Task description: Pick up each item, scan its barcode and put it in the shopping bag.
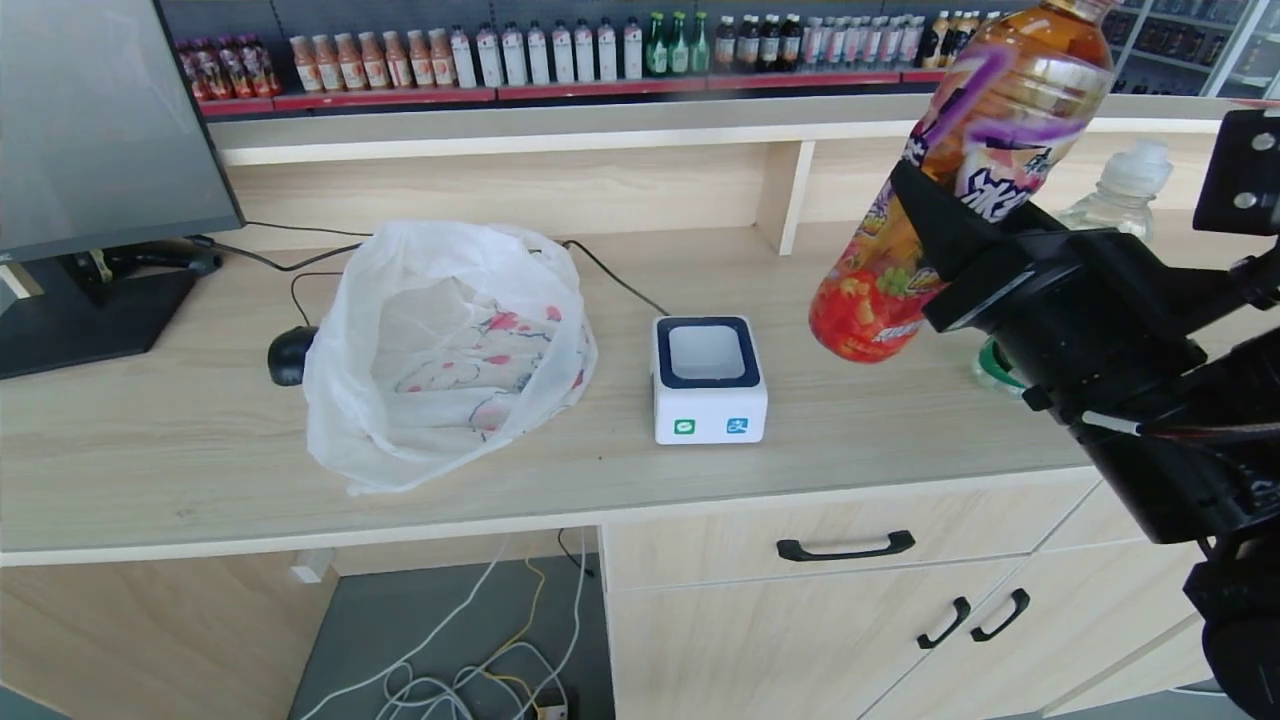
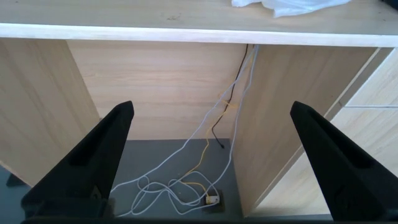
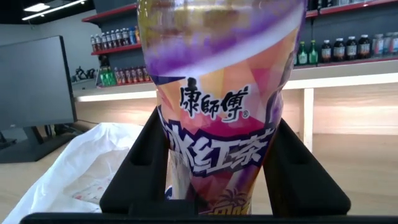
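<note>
The left end effector is positioned low, in front of the counter and below its front edge. Its fingers are spread wide apart with nothing between them. It faces the open bay under the counter, where cables lie on the floor.

The right end effector is raised above the right part of the counter. It is clamped around the mid-section of a tea bottle. In the right wrist view the two fingers press against both sides of the tea bottle's label.

The bottle's long axis is tilted. The base points down and toward the robot's left, and the cap points up and toward the right. The bottle is off the counter.

The scanner stands on the counter to the left of the bottle's base and below it, with its window facing up. Bottle and scanner are apart and not yet aligned. The judged next step is to carry the bottle left and down, then turn it until the barcode faces the window. The barcode position cannot be determined from these views.

The right arm is the nearer arm to the scanner and already holds the item.

The shopping bag sits just left of the scanner with its mouth open toward the robot. A clear bottle stands farther back, behind the right arm.
</note>
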Controlling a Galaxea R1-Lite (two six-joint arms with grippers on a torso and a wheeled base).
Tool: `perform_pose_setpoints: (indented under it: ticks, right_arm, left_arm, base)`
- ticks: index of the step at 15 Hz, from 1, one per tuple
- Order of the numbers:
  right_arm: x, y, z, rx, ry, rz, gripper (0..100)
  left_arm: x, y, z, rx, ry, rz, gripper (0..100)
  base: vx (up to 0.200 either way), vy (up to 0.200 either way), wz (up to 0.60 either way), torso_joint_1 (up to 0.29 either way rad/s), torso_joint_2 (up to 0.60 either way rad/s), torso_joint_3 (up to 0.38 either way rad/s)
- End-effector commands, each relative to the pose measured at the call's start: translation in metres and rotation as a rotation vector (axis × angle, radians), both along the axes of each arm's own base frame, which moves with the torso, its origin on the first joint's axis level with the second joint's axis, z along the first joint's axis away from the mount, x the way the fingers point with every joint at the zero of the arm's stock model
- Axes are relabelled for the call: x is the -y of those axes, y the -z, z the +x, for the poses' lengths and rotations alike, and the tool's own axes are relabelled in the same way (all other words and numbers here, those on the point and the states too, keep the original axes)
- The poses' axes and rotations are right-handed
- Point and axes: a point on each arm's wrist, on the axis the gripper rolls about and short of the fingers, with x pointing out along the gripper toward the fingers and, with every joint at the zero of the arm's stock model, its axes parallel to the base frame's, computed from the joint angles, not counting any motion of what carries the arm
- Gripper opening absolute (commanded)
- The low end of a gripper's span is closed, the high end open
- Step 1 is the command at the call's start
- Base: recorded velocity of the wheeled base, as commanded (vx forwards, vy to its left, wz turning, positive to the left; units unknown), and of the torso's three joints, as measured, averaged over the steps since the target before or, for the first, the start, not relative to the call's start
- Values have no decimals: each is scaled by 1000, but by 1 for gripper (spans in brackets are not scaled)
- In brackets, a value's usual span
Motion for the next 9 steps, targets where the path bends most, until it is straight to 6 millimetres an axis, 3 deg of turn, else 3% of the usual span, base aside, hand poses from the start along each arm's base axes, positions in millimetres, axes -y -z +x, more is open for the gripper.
perform_pose_setpoints:
  ticks: [1, 9]
  right_arm:
    - [1, -2, -2, 9, 1, 6, 0]
    - [9, -5, 6, 12, 29, 26, 0]
  left_arm:
    - [0, 0, 0, 1, -1, 0, 100]
    - [0, 0, 0, 1, 0, 2, 100]
  base:
    - [0, 200, 0, 12, 12, -2]
    - [0, 0, 0, 0, 0, 0]
